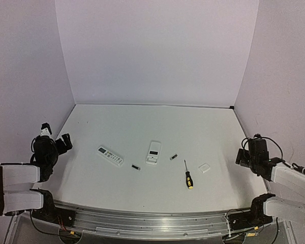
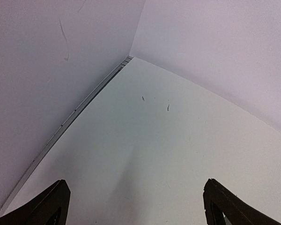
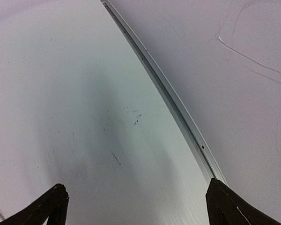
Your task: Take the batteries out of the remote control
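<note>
My left end effector (image 1: 55, 143) is wide open and empty at far left. The batteries (image 1: 136, 167) lie loose on either side of the remote control (image 1: 153, 152); a nudge could roll them. The remote is mid-bench, white back up, dark recess showing. Right end effector (image 1: 245, 154) is wide, empty.

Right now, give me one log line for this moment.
left gripper open, empty | right gripper open, empty | batteries out, flanking remote control | cover beside screwdriver
</note>
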`<move>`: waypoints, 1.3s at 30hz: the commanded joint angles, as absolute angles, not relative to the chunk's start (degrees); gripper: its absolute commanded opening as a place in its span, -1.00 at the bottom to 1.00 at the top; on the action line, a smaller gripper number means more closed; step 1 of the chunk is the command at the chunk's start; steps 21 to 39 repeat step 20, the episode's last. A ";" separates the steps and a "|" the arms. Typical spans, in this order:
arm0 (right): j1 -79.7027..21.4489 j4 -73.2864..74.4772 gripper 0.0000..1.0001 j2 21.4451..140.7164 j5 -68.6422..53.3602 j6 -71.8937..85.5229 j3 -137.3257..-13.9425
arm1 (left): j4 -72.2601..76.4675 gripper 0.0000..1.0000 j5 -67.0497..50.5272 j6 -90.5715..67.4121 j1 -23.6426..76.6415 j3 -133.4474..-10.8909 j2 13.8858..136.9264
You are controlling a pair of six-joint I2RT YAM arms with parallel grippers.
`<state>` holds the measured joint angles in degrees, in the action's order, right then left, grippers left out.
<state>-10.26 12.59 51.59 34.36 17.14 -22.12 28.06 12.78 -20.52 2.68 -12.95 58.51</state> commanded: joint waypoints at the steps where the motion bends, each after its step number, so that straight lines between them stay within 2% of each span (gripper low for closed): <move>1: -10.06 -12.87 0.96 54.68 37.72 12.53 -14.53 | 54.97 0.99 8.80 -9.39 2.64 -6.24 63.04; 6: -9.98 -20.93 0.97 65.86 38.11 11.30 -14.62 | 69.30 0.99 2.20 -6.80 2.64 -4.73 74.79; 11: -9.71 -26.58 0.96 80.25 37.56 11.12 -19.89 | 79.85 0.99 -1.45 -4.87 2.64 -9.33 93.74; 13: -9.25 -26.31 0.96 83.08 35.35 9.75 -22.49 | 70.98 0.99 -7.13 -2.66 2.64 -14.28 93.24; 17: -9.14 -24.90 0.96 84.48 30.21 6.78 -24.44 | 64.99 0.99 -6.43 -3.05 2.70 -17.55 94.35; 39: -9.13 -24.87 0.96 84.77 29.10 5.95 -24.68 | 65.57 0.99 -6.37 -2.95 2.72 -17.67 94.46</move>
